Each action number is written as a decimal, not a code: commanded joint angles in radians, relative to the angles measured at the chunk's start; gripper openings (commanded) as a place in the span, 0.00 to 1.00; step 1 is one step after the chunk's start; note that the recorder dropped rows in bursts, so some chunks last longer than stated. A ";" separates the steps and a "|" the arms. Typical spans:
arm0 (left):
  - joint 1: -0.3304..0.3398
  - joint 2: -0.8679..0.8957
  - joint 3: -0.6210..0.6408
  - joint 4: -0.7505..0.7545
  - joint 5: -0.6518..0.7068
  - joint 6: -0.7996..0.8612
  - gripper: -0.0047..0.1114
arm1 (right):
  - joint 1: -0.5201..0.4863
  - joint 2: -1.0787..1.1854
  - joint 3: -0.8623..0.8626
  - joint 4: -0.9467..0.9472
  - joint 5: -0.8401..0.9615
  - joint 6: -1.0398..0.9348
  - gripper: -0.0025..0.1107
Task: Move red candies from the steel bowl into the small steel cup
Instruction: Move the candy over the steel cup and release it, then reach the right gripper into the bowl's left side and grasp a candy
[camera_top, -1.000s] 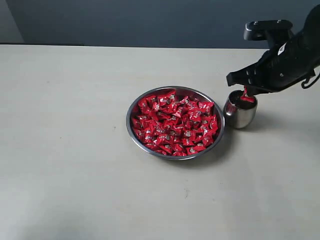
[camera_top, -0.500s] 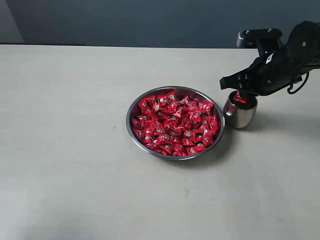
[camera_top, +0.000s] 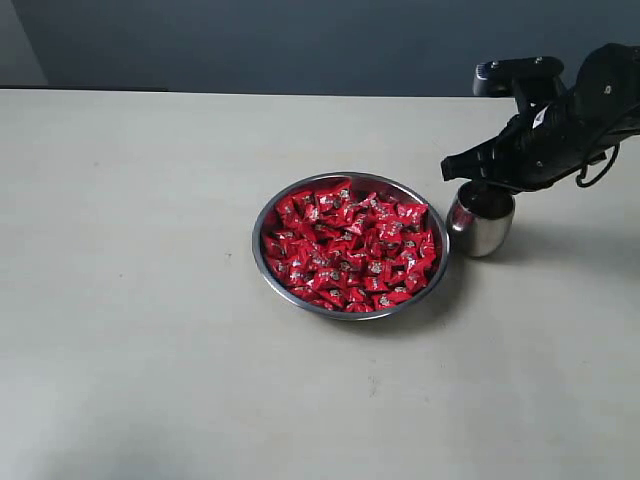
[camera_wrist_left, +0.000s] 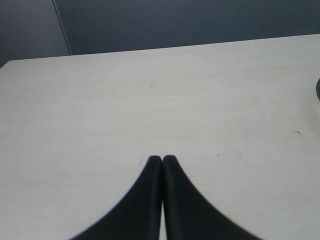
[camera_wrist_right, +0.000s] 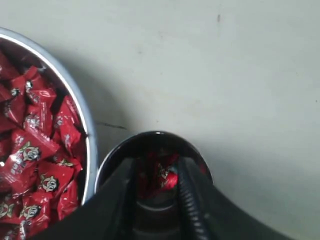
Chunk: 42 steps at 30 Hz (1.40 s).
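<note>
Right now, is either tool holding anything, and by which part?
Nothing is held. The right tool hangs open above the small steel cup, red candies lying inside it; the left tool is shut and empty.

A pale table (camera_top: 150, 350) meets a dark blue-grey wall (camera_top: 250, 40)

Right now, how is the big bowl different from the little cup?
The bowl is wide and shallow; the cup is narrow with bulging sides. The bowl is heaped with red candies; the cup holds only a few. The right pincer hangs open over the cup, while nothing hangs over the bowl. Both are shiny steel and stand upright, side by side on the table.
</note>
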 joint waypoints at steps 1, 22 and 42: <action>-0.008 -0.005 -0.008 0.002 -0.005 -0.002 0.04 | -0.004 -0.005 0.004 -0.001 -0.002 0.000 0.28; -0.008 -0.005 -0.008 0.002 -0.005 -0.002 0.04 | 0.309 0.122 -0.254 0.127 0.082 -0.058 0.28; -0.008 -0.005 -0.008 0.002 -0.005 -0.002 0.04 | 0.325 0.417 -0.489 0.185 0.100 -0.060 0.49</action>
